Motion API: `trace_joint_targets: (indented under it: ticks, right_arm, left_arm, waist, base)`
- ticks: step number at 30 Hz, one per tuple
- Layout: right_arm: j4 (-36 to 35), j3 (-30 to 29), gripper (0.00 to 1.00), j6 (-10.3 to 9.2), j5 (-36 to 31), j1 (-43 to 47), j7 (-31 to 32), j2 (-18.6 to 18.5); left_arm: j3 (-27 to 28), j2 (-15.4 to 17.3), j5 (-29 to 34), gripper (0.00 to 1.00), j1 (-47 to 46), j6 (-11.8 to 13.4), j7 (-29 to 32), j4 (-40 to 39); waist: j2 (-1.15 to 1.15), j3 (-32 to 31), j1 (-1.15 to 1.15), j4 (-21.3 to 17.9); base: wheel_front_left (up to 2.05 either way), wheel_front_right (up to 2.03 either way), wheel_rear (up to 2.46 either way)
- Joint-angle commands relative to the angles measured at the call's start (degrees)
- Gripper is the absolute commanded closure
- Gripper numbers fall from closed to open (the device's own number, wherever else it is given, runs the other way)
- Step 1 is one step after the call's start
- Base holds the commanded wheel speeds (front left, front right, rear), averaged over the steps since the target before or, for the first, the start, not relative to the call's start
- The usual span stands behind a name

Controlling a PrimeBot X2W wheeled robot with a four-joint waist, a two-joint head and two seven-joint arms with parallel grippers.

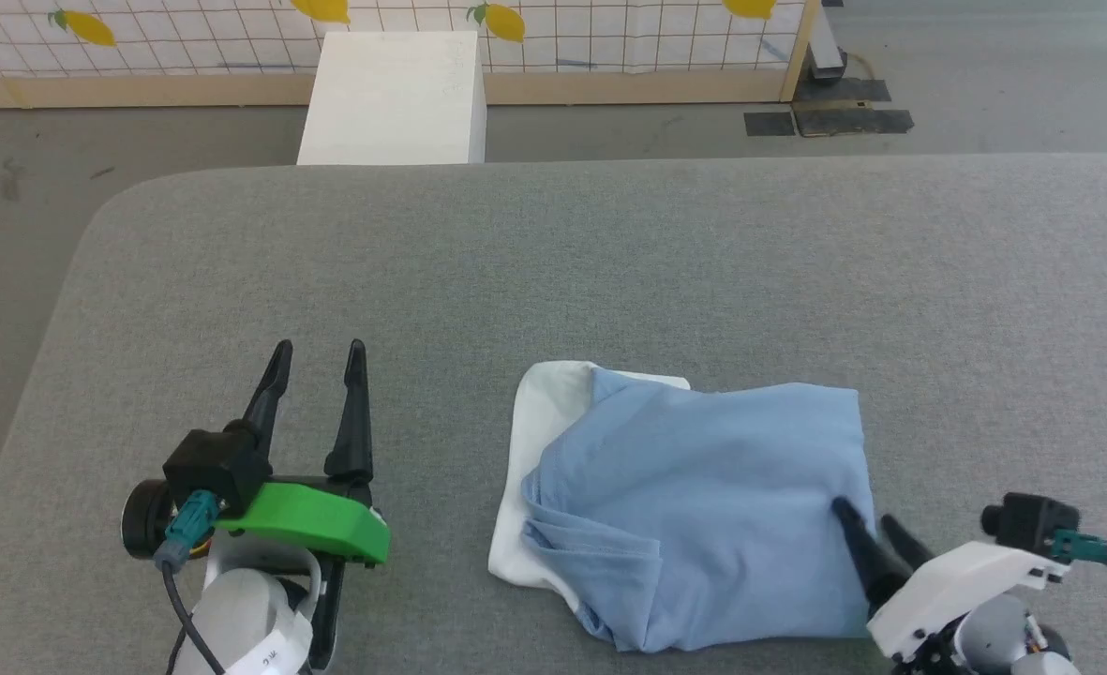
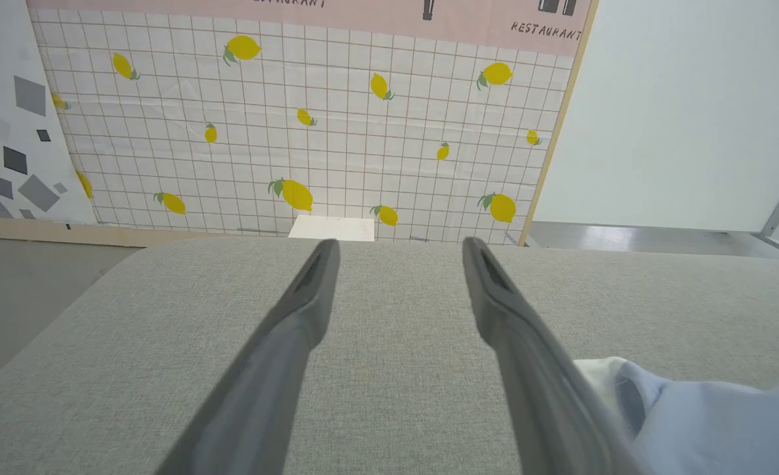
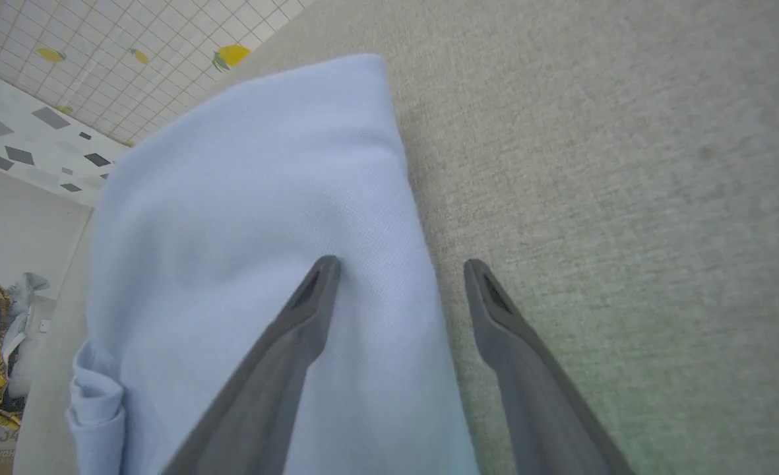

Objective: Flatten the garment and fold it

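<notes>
The left hand (image 1: 320, 345) hovers over bare tabletop (image 1: 553, 262) well to the left of the garment (image 1: 703, 506). Its fingers are spread wide, it holds nothing, and it is clear of the cloth. In its wrist view the white corner of the garment (image 2: 712, 415) shows just past the right finger. The garment lies on the near right part of the tabletop as a rough, bunched rectangle. A white layer (image 1: 539, 412) sticks out along its left side, a sleeve (image 1: 590, 553) is doubled over at the near left, and smoother blue cloth runs to a straight right edge. It looks light, limp and thin, so it should drape and wrinkle rather than keep a shape. It should drag easily over the woven cover, and layers will probably slip apart unless they are pinched together. Corners and hems seem the best places to take hold: the white left corners for one hand, the right edge or near right corner for the other. The right hand (image 1: 863, 512) is fully open and grips nothing. It straddles that right edge, one finger over the blue cloth (image 3: 244, 198) and the other over bare tabletop just beside it. Whether the finger touches the fabric I cannot tell.
</notes>
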Motion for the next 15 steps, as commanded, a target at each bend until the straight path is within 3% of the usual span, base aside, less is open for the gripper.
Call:
trace_joint_targets:
  ticks: [1,6,7,9,10,11,15]
  right_arm:
    - [1.0,0.6,0.0,-0.06,0.3,-0.7,1.1,0.0]
    - [4.6,2.1,0.0,-0.06,2.7,-2.1,5.0,0.0]
    - [5.1,2.4,0.38,-0.06,3.1,-2.4,5.6,0.0]
    - [5.8,2.9,0.78,-0.06,3.2,-2.9,6.8,0.0]
    - [6.0,3.1,0.9,-0.06,3.0,-3.1,7.2,0.0]
    - [6.2,3.2,1.0,-0.06,2.4,-3.4,7.7,0.0]
    - [5.0,2.9,1.0,-0.06,-1.4,-4.8,8.7,0.0]
  left_arm:
    - [0.0,-0.2,-0.2,0.0,0.4,-0.1,-0.3,0.1]
    - [-0.2,-0.2,-0.1,0.0,0.4,-0.1,-0.3,0.4]
    - [-0.2,-0.2,-0.1,0.0,0.3,-0.1,-0.3,0.4]
    - [-0.2,-0.2,-0.1,0.0,0.3,-0.1,-0.3,0.4]
    - [-0.2,-0.2,-0.1,0.0,0.3,-0.1,-0.3,0.4]
    - [-0.1,-0.2,0.0,0.0,0.4,-0.1,-0.3,0.4]
    - [0.1,-0.2,0.0,0.0,0.6,0.0,-0.3,0.1]
  waist:
    - [0.0,0.0,0.0,0.1]
    - [0.0,0.1,0.0,0.4]
    - [0.0,0.1,0.0,0.5]
    - [0.0,0.0,0.0,0.5]
    - [0.0,0.0,0.0,0.5]
    - [0.0,0.1,0.0,0.4]
    - [0.0,0.3,0.0,-0.1]
  base:
    - [0.0,0.0,0.0]
    - [0.0,0.0,0.0]
    - [0.0,0.0,0.0]
    - [0.0,0.0,0.0]
    - [0.0,0.0,0.0]
    - [0.0,0.0,0.0]
    - [0.0,0.0,0.0]
